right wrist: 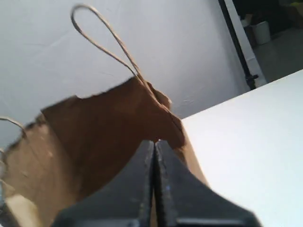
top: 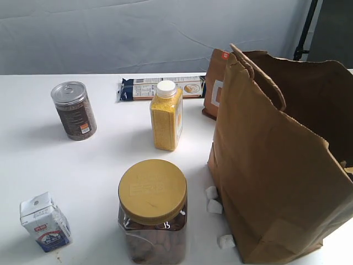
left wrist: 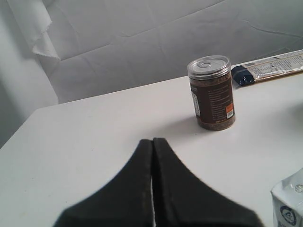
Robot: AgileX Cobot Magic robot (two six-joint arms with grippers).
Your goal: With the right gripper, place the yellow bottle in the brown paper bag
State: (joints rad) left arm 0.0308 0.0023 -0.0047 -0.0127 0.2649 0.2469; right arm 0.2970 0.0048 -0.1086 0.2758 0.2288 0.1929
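Note:
The yellow bottle [top: 166,116], clear with yellow grains and a white cap, stands upright on the white table [top: 110,160] left of the brown paper bag [top: 276,165]. The bag stands open, its cord handles up. Neither gripper shows in the exterior view. In the right wrist view my right gripper [right wrist: 155,143] is shut with nothing in it, its tips just in front of the brown paper bag [right wrist: 104,132] and its cord handle [right wrist: 104,38]. The left gripper [left wrist: 152,141] is shut and empty over bare table, short of a brown can [left wrist: 211,93].
A brown can [top: 74,110] stands at the left, a wide yellow-lidded jar [top: 153,210] in front, a small milk carton [top: 45,222] at the front left. A flat blue packet [top: 160,88] and a brown labelled packet [top: 215,83] lie behind. White lumps [top: 214,206] sit by the bag's base.

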